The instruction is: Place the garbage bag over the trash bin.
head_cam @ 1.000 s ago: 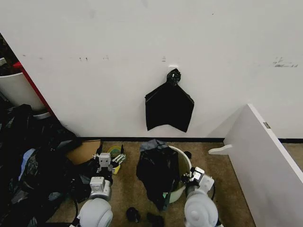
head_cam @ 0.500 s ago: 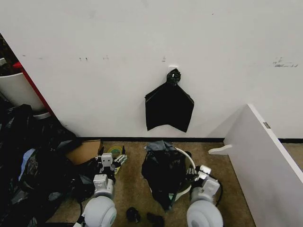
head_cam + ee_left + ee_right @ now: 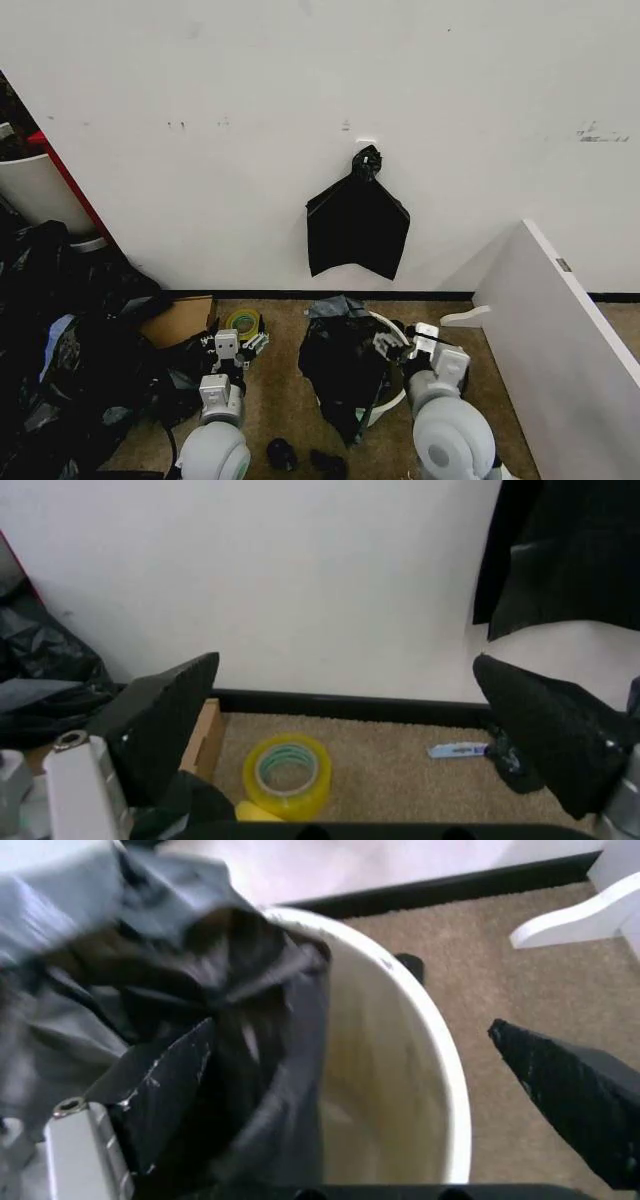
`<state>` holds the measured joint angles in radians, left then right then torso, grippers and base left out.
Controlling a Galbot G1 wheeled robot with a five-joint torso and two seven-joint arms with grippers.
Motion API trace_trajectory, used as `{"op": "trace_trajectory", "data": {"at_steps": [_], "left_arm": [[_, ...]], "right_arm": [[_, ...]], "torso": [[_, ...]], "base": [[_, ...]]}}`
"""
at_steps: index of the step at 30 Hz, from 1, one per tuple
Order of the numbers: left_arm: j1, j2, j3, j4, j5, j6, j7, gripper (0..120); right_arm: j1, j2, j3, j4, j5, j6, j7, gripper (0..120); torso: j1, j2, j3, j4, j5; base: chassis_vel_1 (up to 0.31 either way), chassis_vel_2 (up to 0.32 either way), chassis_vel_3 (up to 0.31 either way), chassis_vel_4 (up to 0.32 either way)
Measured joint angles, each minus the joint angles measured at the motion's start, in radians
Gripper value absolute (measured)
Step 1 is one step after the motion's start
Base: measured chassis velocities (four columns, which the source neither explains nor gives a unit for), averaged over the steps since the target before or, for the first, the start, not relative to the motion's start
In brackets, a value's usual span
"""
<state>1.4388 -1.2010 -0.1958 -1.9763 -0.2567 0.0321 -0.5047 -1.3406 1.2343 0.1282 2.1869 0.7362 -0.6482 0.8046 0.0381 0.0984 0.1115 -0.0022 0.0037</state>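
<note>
The glossy, crinkled black garbage bag (image 3: pixel 342 365) drapes over the round cream trash bin (image 3: pixel 393 345), covering its left side. Right gripper (image 3: pixel 397 343) hovers at the bin's right rim, fingers (image 3: pixel 570 1099) spread wide, empty. Left gripper (image 3: pixel 243 342) hangs left of the bin, fingers open, above a yellow tape roll (image 3: pixel 288 772).

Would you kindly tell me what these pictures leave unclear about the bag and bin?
- Trash bin: base and left rim hidden under the garbage bag, head view.
- Bag's mouth: blurred in the right wrist view.
- Right end effector: whether it touches the bin rim is too small to tell, head view.
</note>
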Motion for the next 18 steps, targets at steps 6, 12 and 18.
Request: {"op": "trace_trajectory", "data": {"at_steps": [6, 12, 18], "left_arm": [[0.011, -0.003, -0.001, -0.001, 0.007, -0.004, -0.004, 100], [0.014, -0.003, 0.003, -0.005, 0.008, -0.009, -0.005, 100], [0.000, 0.009, 0.007, -0.004, 0.008, -0.009, -0.005, 100]], "right_arm": [[0.000, -0.006, -0.011, -0.037, -0.045, 0.012, -0.023, 86], [-0.010, -0.006, -0.018, -0.053, -0.041, 0.037, -0.050, 61], [-0.013, 0.000, -0.019, -0.057, -0.030, 0.064, -0.079, 39]], "torso": [[0.000, 0.000, 0.000, 0.0001, 0.0001], [0.000, 0.000, 0.000, 0.0000, -0.0001], [0.000, 0.000, 0.000, -0.0001, -0.0001]], "base": [[0.000, 0.000, 0.000, 0.000], [0.000, 0.000, 0.000, 0.000], [0.000, 0.000, 0.000, 0.000]]}}
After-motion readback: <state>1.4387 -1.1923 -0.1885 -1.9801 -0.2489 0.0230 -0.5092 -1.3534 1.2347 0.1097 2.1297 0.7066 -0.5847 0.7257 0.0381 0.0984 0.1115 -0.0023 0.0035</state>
